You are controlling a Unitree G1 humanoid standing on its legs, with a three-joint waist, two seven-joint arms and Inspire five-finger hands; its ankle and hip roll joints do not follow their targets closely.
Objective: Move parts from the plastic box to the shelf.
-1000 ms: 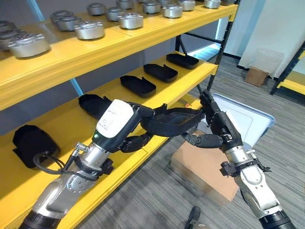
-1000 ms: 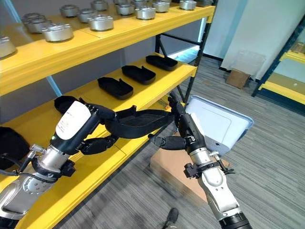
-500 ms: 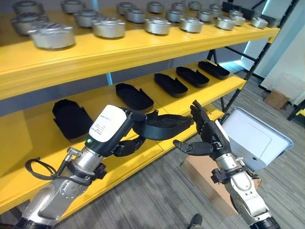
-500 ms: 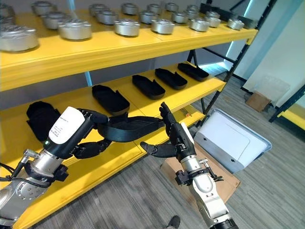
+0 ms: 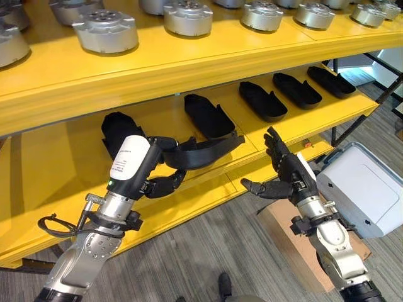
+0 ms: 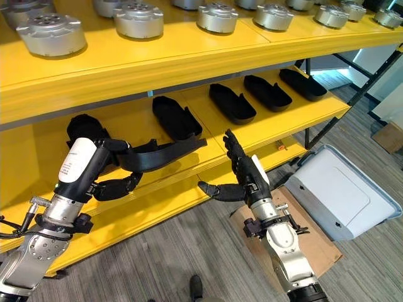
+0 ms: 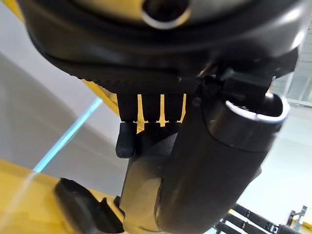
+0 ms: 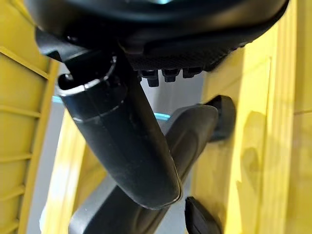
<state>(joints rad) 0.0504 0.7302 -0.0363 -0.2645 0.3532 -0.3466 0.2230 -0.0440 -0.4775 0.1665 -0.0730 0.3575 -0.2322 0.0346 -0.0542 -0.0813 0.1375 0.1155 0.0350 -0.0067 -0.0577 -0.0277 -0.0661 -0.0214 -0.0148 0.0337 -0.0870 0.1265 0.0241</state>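
I'm at the placing step: my left robot hand (image 5: pixel 157 165) has its fingers curled round one end of a black part (image 5: pixel 203 150), held just above the middle shelf (image 5: pixel 296 126), in front of the parts already lying in the row, with a free spot at the row's left end. My right robot hand (image 5: pixel 286 176) hangs off the shelf's front edge, fingers spread, holding nothing. Next I judge I should lower the part flat into that spot, lined up with its neighbours, then let go. The eye views give me the row and the plastic box (image 5: pixel 365 195) by the floor; the left wrist view shows the curled fingers (image 7: pixel 146 114) from close.
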